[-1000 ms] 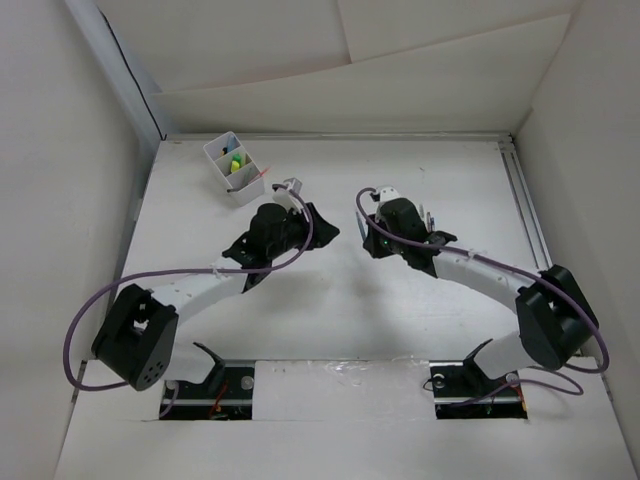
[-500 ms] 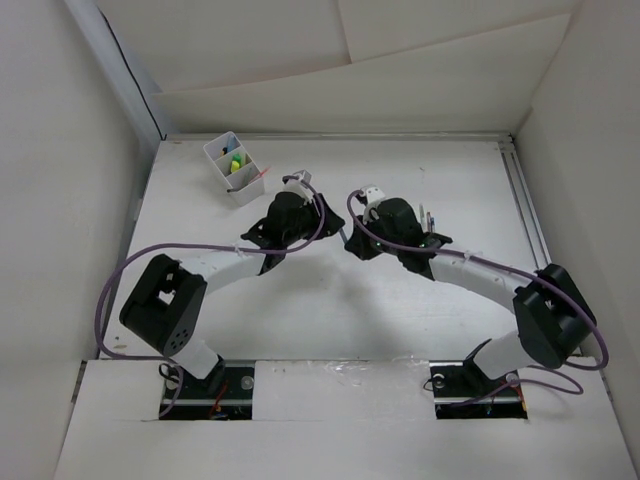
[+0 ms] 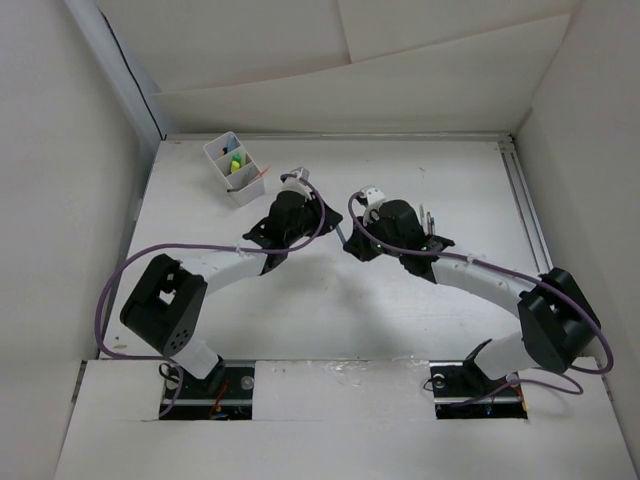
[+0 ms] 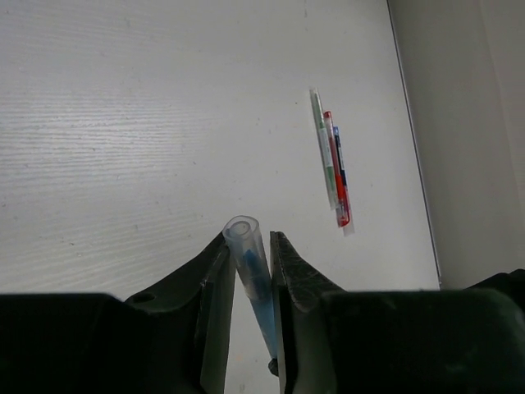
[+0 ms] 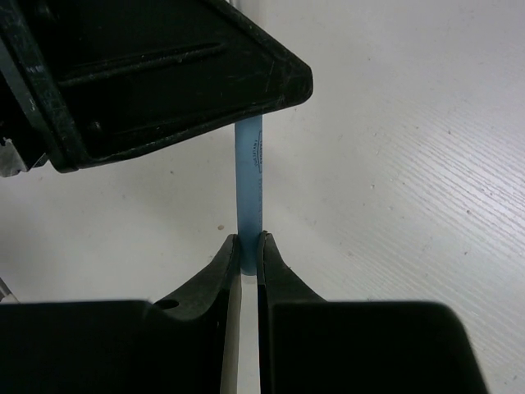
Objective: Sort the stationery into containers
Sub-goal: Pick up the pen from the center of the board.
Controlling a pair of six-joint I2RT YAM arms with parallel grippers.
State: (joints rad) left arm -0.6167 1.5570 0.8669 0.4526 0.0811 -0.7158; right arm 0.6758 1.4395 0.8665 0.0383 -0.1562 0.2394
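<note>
A blue pen with a clear cap [image 4: 249, 264] is held off the table between both arms. My left gripper [image 4: 248, 240] is shut on its capped end. My right gripper [image 5: 248, 240] is shut on the other end of the blue pen [image 5: 249, 185], with the left gripper's black body just above it. In the top view the two grippers meet tip to tip at mid-table, left gripper [image 3: 328, 224] and right gripper [image 3: 352, 243]. The white divided tray [image 3: 233, 167] stands at the back left with coloured items in its compartments.
A small bundle of pens, green, red and blue [image 4: 332, 168], lies on the table ahead of the left gripper, close to the side wall. White walls enclose the table on three sides.
The left arm swung right and the right gripper moved left until they met. The left jaws then closed on the pen's capped end while the right gripper kept its hold.
</note>
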